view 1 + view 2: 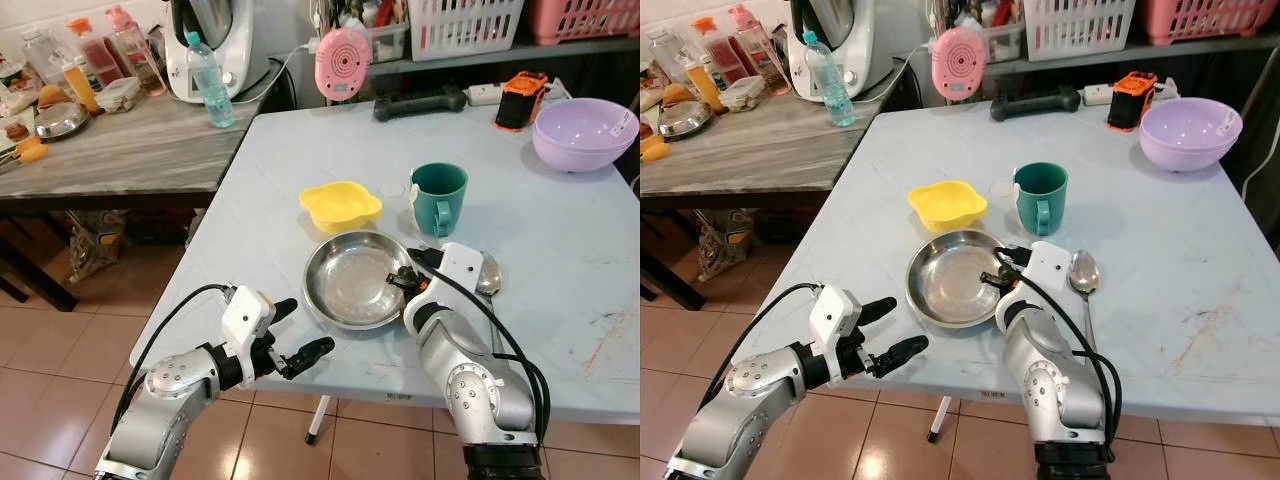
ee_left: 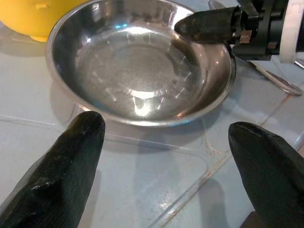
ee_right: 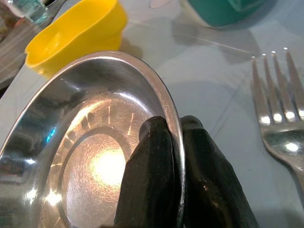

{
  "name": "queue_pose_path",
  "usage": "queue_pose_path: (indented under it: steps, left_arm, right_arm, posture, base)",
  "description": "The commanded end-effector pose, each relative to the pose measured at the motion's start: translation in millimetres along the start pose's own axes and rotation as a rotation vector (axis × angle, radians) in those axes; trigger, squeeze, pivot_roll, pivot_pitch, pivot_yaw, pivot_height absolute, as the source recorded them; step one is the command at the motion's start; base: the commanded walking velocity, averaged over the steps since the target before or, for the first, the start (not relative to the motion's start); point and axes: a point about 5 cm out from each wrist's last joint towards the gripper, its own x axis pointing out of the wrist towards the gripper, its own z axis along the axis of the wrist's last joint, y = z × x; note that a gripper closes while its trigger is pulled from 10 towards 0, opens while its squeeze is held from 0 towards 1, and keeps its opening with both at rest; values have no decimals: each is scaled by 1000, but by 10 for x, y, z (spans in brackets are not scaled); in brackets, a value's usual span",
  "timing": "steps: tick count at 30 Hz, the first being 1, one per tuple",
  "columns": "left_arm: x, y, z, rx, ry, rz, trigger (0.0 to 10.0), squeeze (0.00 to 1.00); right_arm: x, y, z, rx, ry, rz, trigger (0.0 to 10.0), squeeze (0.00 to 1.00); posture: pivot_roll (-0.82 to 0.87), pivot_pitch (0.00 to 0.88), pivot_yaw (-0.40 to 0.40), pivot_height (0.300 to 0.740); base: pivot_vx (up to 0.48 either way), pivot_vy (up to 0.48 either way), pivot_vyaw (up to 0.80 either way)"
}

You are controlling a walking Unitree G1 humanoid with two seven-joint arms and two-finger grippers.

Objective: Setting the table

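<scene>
Steel plate (image 1: 352, 277) — shiny, round, rim pinched by right gripper (image 3: 176, 137).

head stereo pair high above the table (image 1: 560, 250); both wrist cameras close on the steel plate (image 2: 142, 71)

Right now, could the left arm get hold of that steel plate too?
Probably yes. The left gripper hangs open at the table's near edge, and its wrist view shows bare tabletop between its fingers and the steel plate. The right gripper pinches only the plate's opposite rim.
</scene>
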Motion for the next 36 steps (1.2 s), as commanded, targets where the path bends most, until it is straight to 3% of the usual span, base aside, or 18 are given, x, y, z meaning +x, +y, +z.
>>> queue_pose_path:
  steps: [1, 11, 22, 29, 33, 36]
  left_arm:
    - [-32, 76, 31, 12, -6, 42, 10000, 0]
    - [27, 205, 120, 22, -98, 199, 10000, 0]
    - [-38, 536, 263, 38, -176, 536, 10000, 0]
    - [-53, 549, 195, 12, -162, 593, 10000, 0]
    - [-19, 515, 131, 28, -138, 556, 10000, 0]
    - [25, 586, 173, 40, -147, 575, 10000, 0]
  right_arm:
    - [15, -5, -144, -39, 68, -14, 10000, 0]
    - [-65, -90, -4, -118, -56, -37, 10000, 0]
    - [-319, -162, 361, -222, -365, -17, 10000, 0]
    - [-434, -260, 414, -207, -411, -32, 10000, 0]
    - [-467, -340, 412, -195, -415, -55, 10000, 0]
    - [-506, -431, 399, -216, -417, -79, 10000, 0]
  posture:
    - [-96, 0, 155, 740]
    - [-123, 0, 135, 740]
    - [-136, 0, 125, 740]
    - [-145, 0, 114, 740]
    - [-151, 0, 109, 740]
    - [-161, 0, 117, 740]
  base:
    - [0, 0, 0]
    - [0, 0, 0]
    - [0, 0, 0]
    - [0, 0, 0]
    - [0, 0, 0]
    - [0, 0, 0]
